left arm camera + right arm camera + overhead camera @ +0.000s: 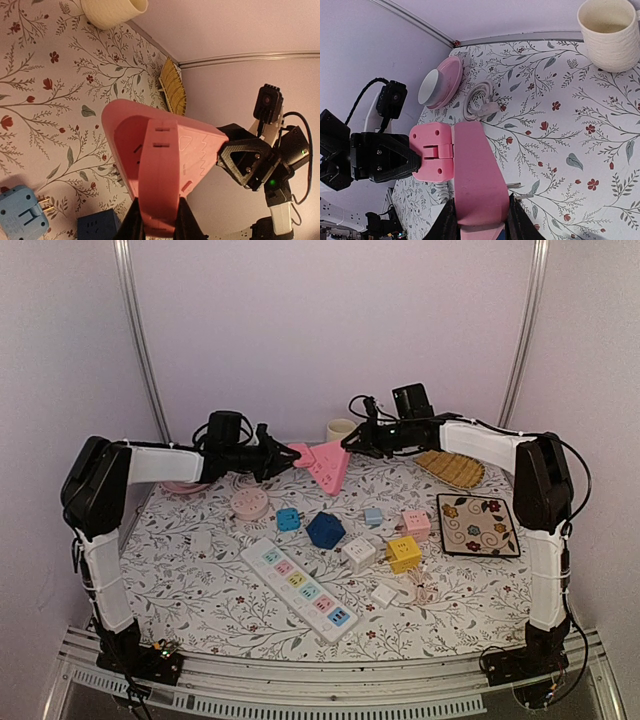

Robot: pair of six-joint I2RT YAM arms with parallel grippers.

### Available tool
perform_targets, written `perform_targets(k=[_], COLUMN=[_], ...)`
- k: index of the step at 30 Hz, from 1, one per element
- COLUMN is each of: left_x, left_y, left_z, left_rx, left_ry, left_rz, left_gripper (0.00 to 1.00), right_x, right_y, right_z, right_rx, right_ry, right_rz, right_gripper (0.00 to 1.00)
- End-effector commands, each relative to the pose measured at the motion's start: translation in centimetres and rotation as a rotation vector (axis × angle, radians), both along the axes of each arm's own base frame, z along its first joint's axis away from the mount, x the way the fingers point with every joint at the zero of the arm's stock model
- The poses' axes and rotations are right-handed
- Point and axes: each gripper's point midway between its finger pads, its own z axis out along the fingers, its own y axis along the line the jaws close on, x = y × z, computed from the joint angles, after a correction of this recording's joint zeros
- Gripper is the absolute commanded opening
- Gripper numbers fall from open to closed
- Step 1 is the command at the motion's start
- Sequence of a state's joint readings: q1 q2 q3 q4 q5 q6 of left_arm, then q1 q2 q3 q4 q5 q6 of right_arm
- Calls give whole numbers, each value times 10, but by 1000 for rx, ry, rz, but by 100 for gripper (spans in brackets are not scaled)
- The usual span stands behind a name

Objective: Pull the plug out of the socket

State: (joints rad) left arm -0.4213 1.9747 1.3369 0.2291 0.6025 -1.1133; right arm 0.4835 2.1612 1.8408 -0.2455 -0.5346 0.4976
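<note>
**Pink plug and socket held in the air, one in each hand**

The left hand (285, 454) is pinched narrow on the pink plug (299, 452), a small blocky piece right at its fingertips. Just beyond those tips, joined face to face with the plug, is the pink socket (331, 468), a flat wedge-shaped body. The right hand (352, 443) is closed tight on the socket's far edge, so the socket lies straight ahead of its fingers, with the plug beyond that. Both pieces hang above the table (200, 590), between the two hands, and the plug is not yet out.

Both look like hard moulded plastic: stiff, light and not fragile, but smooth-faced and likely slippery. Resistance should come only from the pins gripping inside the socket, so I expect a short stiff tug and then a sudden release. The plug's flat side faces, close to the seam, seem the best hold. The socket tapers, so a pinch there may slide toward the thin edge; pulling straight along the pins, with no twist, looks safest
</note>
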Motion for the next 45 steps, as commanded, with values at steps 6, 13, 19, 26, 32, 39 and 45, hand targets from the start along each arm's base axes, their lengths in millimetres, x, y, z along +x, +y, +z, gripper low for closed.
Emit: perform_targets(k=[6,13,19,26,32,39,45], left_x=[-24,-31,-39,-49,-56,-67,-75], left_y=[-12,-16,-24,-29,-31,-35,-38], left_z=[68,84,98,117,124,138,150], left_rx=[-146,-203,-251,-296,-318,-363,-405], left_ry=[-183,-242,-299,-376,-414,-477,-526], left_rz=[-108,-145,-206,-254,-286,-334,-366], left_gripper=[0,0,0,0,0,0,0], right_x=[38,40,38,37,34,30,28], right_y=[-46,-52,-50,-48,-46,-43,-42], right_z=[-10,-6,3,15,25,23,19], right_rx=[22,77,126,192,258,297,325], right_ry=[8,28,42,53,79,109,139], right_rz=[-150,-147,-125,-93,-61,-47,-37], right_gripper=[3,3,3,3,3,3,3])
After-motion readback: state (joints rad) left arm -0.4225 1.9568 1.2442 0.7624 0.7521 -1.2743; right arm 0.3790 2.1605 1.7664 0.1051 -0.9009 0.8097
